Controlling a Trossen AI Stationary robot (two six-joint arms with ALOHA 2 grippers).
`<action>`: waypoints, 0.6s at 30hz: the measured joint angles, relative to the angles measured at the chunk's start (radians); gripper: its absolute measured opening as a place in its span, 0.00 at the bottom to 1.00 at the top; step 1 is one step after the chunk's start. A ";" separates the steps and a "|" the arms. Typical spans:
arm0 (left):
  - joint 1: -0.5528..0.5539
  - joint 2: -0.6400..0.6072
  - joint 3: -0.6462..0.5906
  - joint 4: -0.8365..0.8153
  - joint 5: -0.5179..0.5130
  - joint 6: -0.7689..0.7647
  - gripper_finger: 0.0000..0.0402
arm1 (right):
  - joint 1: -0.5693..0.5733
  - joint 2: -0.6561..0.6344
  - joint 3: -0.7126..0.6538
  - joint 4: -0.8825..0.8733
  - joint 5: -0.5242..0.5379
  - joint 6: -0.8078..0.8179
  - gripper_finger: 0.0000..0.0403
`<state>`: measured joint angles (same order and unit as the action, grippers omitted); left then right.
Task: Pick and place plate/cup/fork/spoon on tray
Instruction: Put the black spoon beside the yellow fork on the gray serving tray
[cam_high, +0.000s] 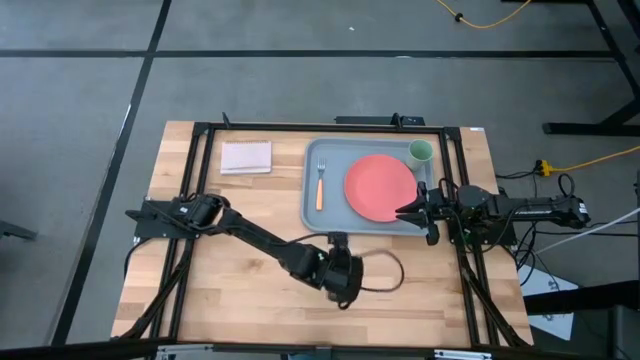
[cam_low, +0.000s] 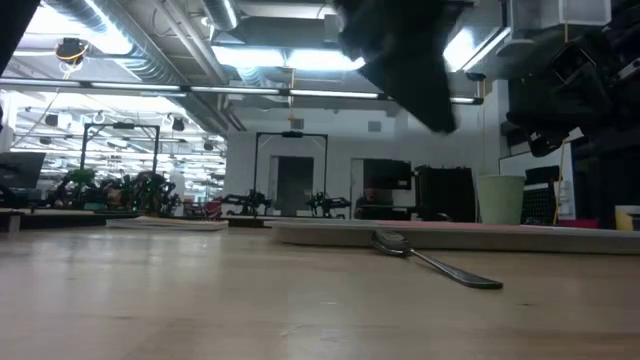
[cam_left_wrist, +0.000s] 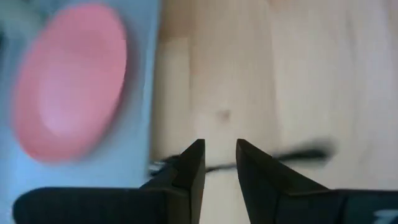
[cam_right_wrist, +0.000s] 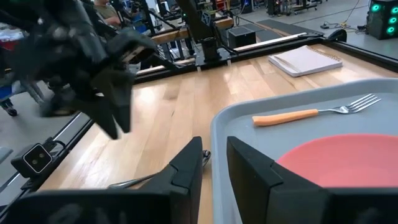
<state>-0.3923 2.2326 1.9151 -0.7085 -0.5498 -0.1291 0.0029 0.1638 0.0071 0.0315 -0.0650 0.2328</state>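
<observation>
Spoon (cam_low: 432, 259) last item off the tray (cam_high: 311, 190): lying flat on the bare wood just off the tray's near edge, bowl end toward the tray, thin handle trailing right and toward the near side. Plate (cam_high: 379, 186), fork (cam_high: 320, 185) and cup (cam_high: 421, 151) already on the tray; fork at the left of it, plate in the middle, cup at the far right corner. Napkin (cam_high: 246, 157) left of the tray, well apart, not involved. Left gripper (cam_left_wrist: 220, 159) above the spoon handle, fingers slightly parted with a narrow gap, nothing held; handle crossing just behind the fingertips in the left wrist view. Right gripper (cam_right_wrist: 214, 163) parked over the tray's near right edge, fingers a little apart, empty. Step in hand, as judged: grasp of the spoon by the left arm. For a clean pick: open slightly wider, centre the gap over the handle with the fingers straddling it crosswise, descend until the tips just meet the wood, close on mid-handle rather than on the bowl. Risk: thin low handle slipping out or pivoting under a one-sided touch; also tray rim close to the bowl end, so keep the descent clear of it. Free tray floor for the drop looks to lie between fork and plate or left of the fork.
</observation>
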 joint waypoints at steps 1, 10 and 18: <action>0.000 0.000 0.010 0.008 0.006 -0.150 0.21 | 0.000 0.000 0.000 0.000 0.000 0.000 0.20; 0.042 0.045 0.016 0.067 0.116 -0.839 0.21 | 0.000 0.000 0.000 0.001 -0.015 0.027 0.20; 0.056 0.130 0.015 0.113 0.272 -0.864 0.21 | 0.000 0.006 0.000 0.001 -0.016 0.020 0.20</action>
<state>-0.3359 2.3626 1.9301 -0.5956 -0.2778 -0.9929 0.0030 0.1701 0.0071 0.0329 -0.0807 0.2531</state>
